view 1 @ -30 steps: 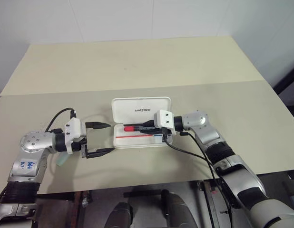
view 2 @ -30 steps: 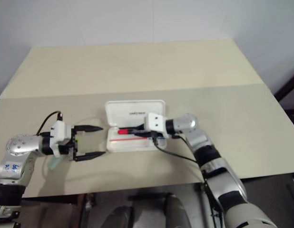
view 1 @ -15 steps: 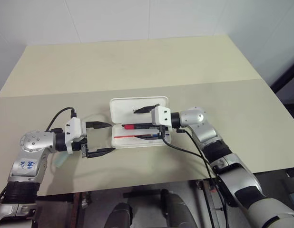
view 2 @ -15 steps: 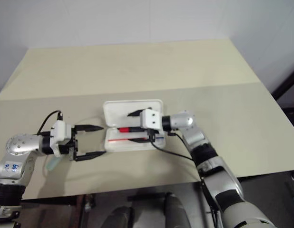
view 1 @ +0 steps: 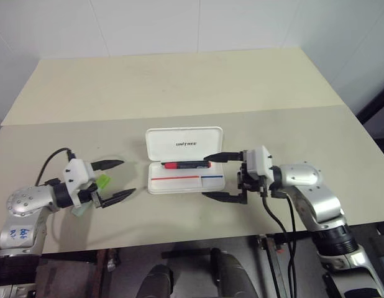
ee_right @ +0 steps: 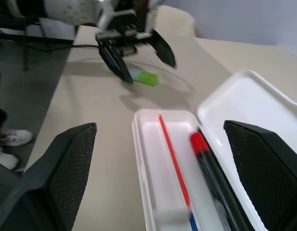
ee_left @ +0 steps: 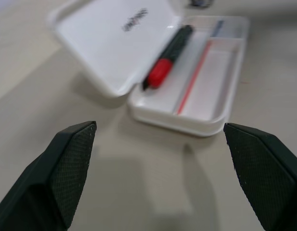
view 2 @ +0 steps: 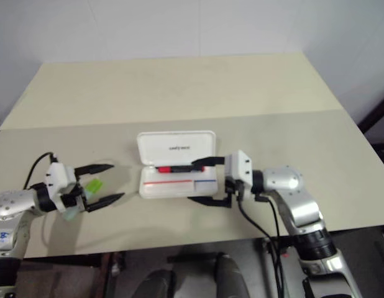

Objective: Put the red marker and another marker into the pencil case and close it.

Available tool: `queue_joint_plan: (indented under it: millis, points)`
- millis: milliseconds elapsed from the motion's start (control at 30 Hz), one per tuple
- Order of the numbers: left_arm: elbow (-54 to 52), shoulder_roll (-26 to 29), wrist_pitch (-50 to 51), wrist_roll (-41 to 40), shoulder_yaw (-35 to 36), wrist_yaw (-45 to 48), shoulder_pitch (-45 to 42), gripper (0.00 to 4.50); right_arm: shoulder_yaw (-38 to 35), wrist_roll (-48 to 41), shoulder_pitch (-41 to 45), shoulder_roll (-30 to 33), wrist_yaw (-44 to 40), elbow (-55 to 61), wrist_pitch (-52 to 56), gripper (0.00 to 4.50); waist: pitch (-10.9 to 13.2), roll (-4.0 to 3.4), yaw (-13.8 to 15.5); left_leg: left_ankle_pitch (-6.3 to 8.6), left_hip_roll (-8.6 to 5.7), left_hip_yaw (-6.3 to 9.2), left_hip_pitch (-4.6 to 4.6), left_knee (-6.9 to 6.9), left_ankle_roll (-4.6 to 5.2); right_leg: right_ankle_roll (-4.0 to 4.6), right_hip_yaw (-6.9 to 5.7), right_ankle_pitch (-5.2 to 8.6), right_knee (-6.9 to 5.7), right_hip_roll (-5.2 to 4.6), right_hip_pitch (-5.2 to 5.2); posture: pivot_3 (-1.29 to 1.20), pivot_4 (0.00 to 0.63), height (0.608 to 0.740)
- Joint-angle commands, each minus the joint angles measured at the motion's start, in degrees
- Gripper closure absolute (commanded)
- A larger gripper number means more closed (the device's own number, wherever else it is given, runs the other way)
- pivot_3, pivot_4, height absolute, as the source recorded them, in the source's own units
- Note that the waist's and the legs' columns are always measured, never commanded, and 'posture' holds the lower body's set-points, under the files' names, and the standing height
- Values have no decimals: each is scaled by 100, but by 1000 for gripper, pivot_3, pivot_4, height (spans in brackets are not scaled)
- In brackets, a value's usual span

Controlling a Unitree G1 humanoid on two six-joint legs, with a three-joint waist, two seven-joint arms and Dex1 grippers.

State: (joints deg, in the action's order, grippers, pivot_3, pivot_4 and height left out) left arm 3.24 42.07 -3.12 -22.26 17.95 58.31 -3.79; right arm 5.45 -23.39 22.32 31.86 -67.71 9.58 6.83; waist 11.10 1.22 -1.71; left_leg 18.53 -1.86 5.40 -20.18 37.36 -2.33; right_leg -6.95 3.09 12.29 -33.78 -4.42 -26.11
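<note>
The white pencil case (view 1: 156,186) lies open at mid-table, its lid (view 1: 184,144) folded back flat. Inside the tray, along the hinge side, rests the red marker (view 1: 186,165), also seen in the left wrist view (ee_left: 167,57). The pale green marker (view 1: 104,182) lies on the table left of the case, its bright end showing between the fingers of my open left gripper (view 1: 129,177), which hovers over it. My right gripper (view 1: 204,176) is open and empty at the case's right end, pointing left.
The beige table (view 1: 179,93) runs far behind the case, with a seam across its middle. Its front edge (view 1: 192,228) is close in front of both grippers. A white wall stands at the back.
My right gripper opened, left the red marker in the tray and drew back to the right. My left gripper shifted left, away from the case, over the green marker.
</note>
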Motion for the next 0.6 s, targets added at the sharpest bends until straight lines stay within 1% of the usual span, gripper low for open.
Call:
queue_joint_plan:
  millis: [33,200,267,400,600]
  points:
    - [31,-119,-75,-147,592,-366,421,0,-472,-98,-178,373,-50,120,-142,34,0,0,-1,0,1,1,12,-1,0,0,-2,0,5,1,17,0,150,740]
    - [229,-228,-129,-111,695,-415,795,0,-586,-99,-176,565,-111,31,-243,34,1,2,6,5,2,0,90,-6,8,0,-4,1,37,3,110,0,150,740]
    - [389,-319,-129,-101,672,-463,828,0,-599,-67,-164,600,-152,10,-338,34,1,2,5,5,8,2,106,-4,8,11,-8,10,55,9,140,0,150,740]
    - [782,-489,-276,45,556,-547,814,0,-593,-48,-203,673,-248,-14,-512,34,1,3,8,5,8,4,108,0,9,2,-9,4,63,8,150,0,150,740]
    - [1320,-636,-329,189,473,-802,714,0,-685,-353,-408,814,-520,231,-558,34,1,3,18,5,9,14,108,-7,8,-1,-19,2,62,5,147,0,150,740]
